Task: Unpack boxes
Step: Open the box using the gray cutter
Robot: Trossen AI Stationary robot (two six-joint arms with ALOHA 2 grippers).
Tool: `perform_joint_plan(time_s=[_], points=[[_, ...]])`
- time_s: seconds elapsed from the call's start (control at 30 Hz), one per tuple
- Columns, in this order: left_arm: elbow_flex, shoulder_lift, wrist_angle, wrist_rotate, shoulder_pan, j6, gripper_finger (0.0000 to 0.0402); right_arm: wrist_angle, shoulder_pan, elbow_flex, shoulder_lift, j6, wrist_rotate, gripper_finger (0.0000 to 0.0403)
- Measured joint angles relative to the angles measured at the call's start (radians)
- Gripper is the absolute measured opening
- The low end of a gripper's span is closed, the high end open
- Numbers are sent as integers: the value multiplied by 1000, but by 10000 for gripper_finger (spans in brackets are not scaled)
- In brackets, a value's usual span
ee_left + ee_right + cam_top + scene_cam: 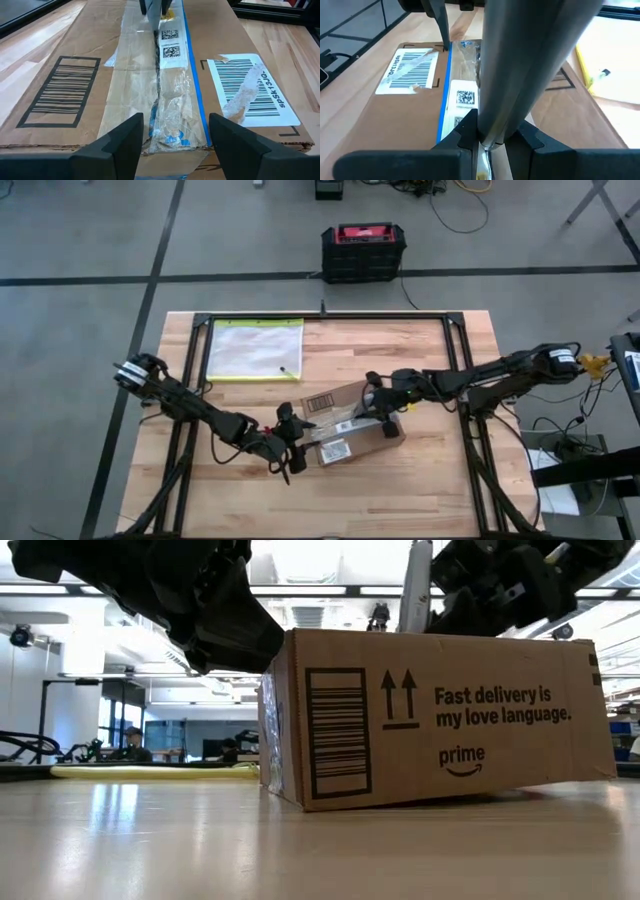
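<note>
On the table (420, 350), near its centre, you see the box (345, 425) lying closed, turned at an angle, with its taped seam facing up. Clear tape with a blue edge (192, 75) runs along that seam, and a white barcode label (252, 90) sits beside it. At the far left of the table lies a clear pouch (257, 348) with a yellow edge. A black and red case (363, 252) stands on the floor beyond the table.

Note the left gripper (172, 145) at the box's left end, fingers spread either side of the seam. The right gripper (492, 137) is over the right end, pinching a grey rod-shaped tool (530, 55) whose tip rests on the seam.
</note>
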Motion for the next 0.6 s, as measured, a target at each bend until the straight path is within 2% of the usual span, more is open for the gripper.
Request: perform_joint_plan(time_s=[0.6], points=[[0, 0, -4, -1, 1, -29, 200, -151, 2, -55, -159, 73, 54, 49]])
